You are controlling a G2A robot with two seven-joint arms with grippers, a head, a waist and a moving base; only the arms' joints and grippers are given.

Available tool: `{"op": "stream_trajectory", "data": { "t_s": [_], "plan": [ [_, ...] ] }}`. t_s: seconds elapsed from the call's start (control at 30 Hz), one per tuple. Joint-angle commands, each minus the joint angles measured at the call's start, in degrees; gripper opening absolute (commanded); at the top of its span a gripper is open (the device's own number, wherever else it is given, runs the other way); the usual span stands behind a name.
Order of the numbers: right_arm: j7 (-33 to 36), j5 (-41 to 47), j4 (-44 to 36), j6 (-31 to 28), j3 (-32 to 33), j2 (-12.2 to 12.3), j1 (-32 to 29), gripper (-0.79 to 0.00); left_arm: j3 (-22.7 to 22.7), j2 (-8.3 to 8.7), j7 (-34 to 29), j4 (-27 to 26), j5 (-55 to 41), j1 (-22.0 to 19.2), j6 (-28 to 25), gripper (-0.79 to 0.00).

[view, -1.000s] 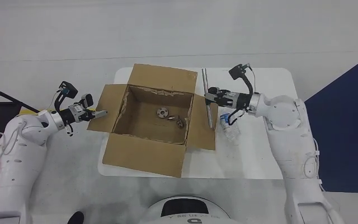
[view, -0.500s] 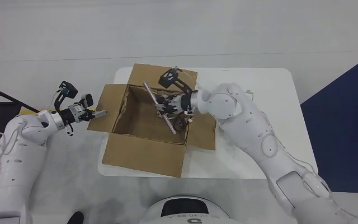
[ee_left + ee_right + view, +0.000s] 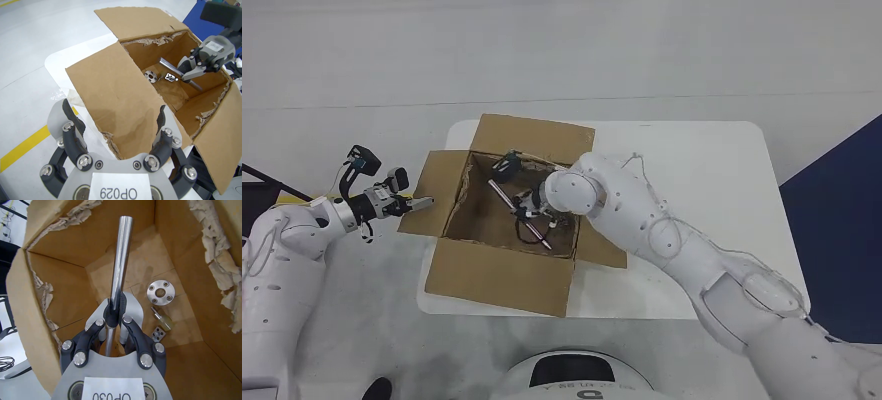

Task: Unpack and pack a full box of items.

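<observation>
The polished silver metal rod (image 3: 121,262) sits inside the open brown cardboard box (image 3: 504,276), tilted across its interior, with the right gripper (image 3: 114,303) clenched around its lower part. Whether the rod's far end touches the box floor cannot be told. On the floor just beside the gripper lie a round steel flange disc with a centre hole and four small holes (image 3: 160,292), a short pale standoff with a threaded stud (image 3: 164,320) and a small square metal plate (image 3: 158,334), close together and apart from the rod. The box stands on a white table (image 3: 692,160) with all its flaps folded outward. At the outer edge of one side flap the left gripper (image 3: 113,113) is released, its fingers (image 3: 73,117) spread to either side of the cardboard.
</observation>
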Motion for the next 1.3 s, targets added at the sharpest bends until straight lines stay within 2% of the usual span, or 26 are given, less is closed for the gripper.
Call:
{"op": "stream_trajectory", "data": {
  "t_s": [0.0,0.03,0.1,0.23,0.27,0.3,0.33,0.37,0.43,0.5,0.6,0.73,0.87,0.9,1.27],
  "plan": [
    [0.6,0.4,3.5,0.7,-1.5,-1.3,1.1,-0.785,0.0,0.00,0.0,0.0,0.0,0.0,0.0,0.000],
    [0.6,0.3,5.2,1.3,-2.3,-2.1,1.7,-0.763,0.0,0.00,0.0,0.0,0.0,0.0,0.0,0.000],
    [0.3,0.0,8.6,2.8,-3.5,-3.6,2.7,-0.585,0.0,0.00,0.0,0.0,0.0,0.0,0.0,0.000],
    [-0.4,0.3,13.4,4.0,-5.1,-6.2,4.5,-0.372,0.0,0.00,0.0,0.0,0.0,0.0,0.0,0.000],
    [-0.6,0.4,14.3,4.0,-5.2,-6.7,4.8,-0.265,0.0,0.00,0.0,0.0,0.0,0.0,0.0,0.000],
    [-0.9,0.4,15.1,4.0,-5.4,-7.2,5.2,-0.191,0.0,0.00,0.0,0.0,0.0,0.0,0.0,0.000],
    [-1.1,0.5,15.7,3.9,-5.4,-7.6,5.4,-0.062,0.0,0.00,0.0,0.0,0.0,0.0,0.0,0.000],
    [-1.1,0.7,16.2,3.5,-5.5,-7.9,5.6,0.000,0.0,0.00,0.0,0.0,0.0,0.0,0.0,0.000],
    [-1.2,1.2,16.6,2.3,-5.1,-8.3,6.1,0.000,0.0,0.00,0.0,0.0,0.0,0.0,0.0,0.000],
    [-2.6,3.0,15.8,-1.4,-3.6,-8.1,6.2,0.000,0.0,0.00,0.0,0.0,0.0,0.0,0.0,0.000],
    [-5.0,3.4,12.8,-5.6,-0.5,-6.4,5.6,-0.009,0.0,0.00,0.0,0.0,0.0,0.0,0.0,0.000],
    [-6.6,1.2,2.6,-11.0,6.8,-1.6,1.6,0.000,0.0,0.00,0.0,0.0,0.0,0.0,0.0,0.000],
    [-4.1,-0.2,-16.1,-14.2,20.4,4.9,-8.8,0.000,0.0,0.00,0.0,0.0,0.0,0.0,0.0,0.000],
    [-3.9,0.6,-18.0,-14.8,21.8,5.4,-10.0,0.000,0.0,0.00,0.0,0.0,0.0,0.0,0.0,0.000],
    [-3.9,0.6,-18.0,-14.8,21.8,5.4,-10.0,0.000,0.0,0.00,0.0,0.0,0.0,0.0,0.0,0.000]
  ]
}}
